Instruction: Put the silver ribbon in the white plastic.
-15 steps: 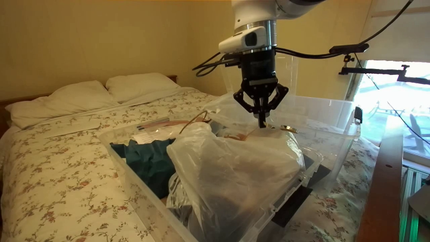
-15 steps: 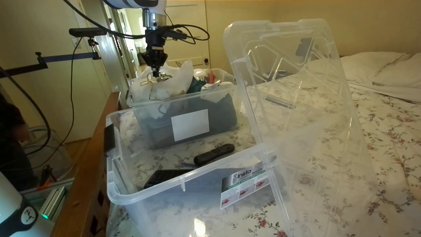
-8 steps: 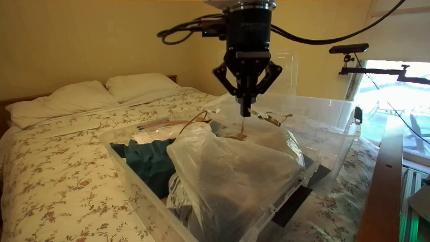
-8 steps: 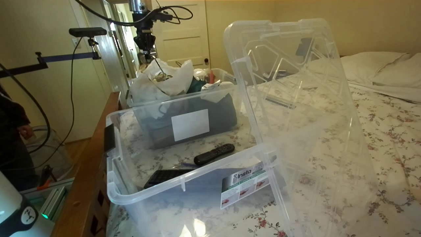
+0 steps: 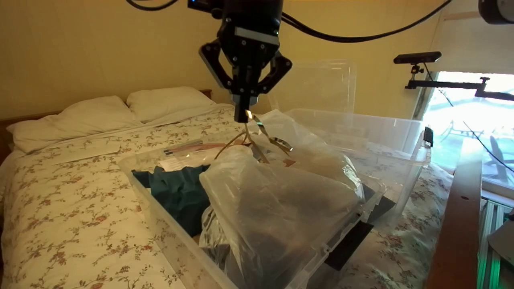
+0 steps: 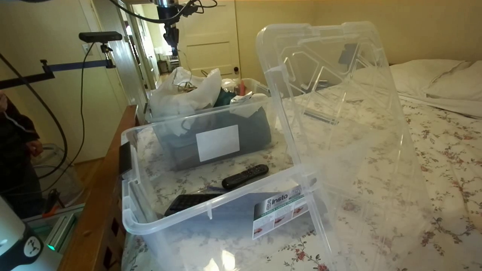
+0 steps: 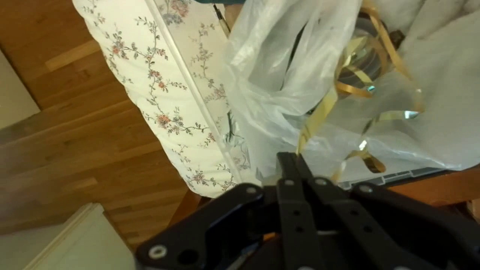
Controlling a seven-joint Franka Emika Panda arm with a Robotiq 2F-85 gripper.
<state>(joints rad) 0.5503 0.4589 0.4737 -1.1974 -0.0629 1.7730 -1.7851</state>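
Note:
My gripper is shut on the shiny ribbon, which looks gold here, and holds it above the white plastic bag. In the wrist view, the ribbon runs from between the fingertips back to a coil lying in the bag's mouth. A loose curled end hangs beside the fingers. The bag is open at the top. In an exterior view, the gripper is above the bag, and the ribbon there is too thin to follow.
The bag sits in a clear bin with a teal cloth. A larger clear box with a raised lid stands beside it. A remote lies near. A wooden rail edges the bed. A camera stands on an arm.
My gripper has risen from close above the bag and, in an exterior view, moved left. The held ribbon has been drawn up, and its loose end now hangs down.

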